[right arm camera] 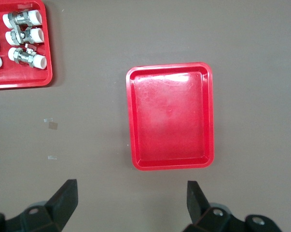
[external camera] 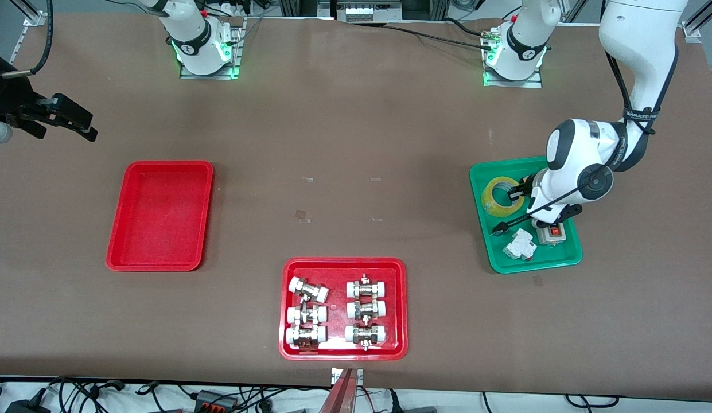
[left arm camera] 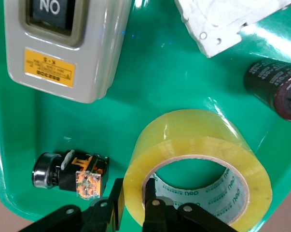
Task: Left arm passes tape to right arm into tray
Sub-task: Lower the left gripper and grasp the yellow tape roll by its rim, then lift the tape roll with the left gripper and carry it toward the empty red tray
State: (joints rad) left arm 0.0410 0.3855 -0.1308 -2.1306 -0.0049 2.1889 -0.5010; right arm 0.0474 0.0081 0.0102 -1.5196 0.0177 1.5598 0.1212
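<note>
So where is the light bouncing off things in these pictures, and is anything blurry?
Left wrist view: white glare streaks on the green tray, and the left gripper straddling the tape wall looks soft. Right wrist view: a pale sheen across the red tray floor. Front view: green lamps glow at both arm bases.

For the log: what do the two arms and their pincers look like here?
The left arm is glossy white with dark grey joint caps, a black strap and a thin black cable; its pincer has black fingers with small round studs. The right arm's pincer is black, with a black cable looping above; its fingers are dark, tapered wedges.
</note>
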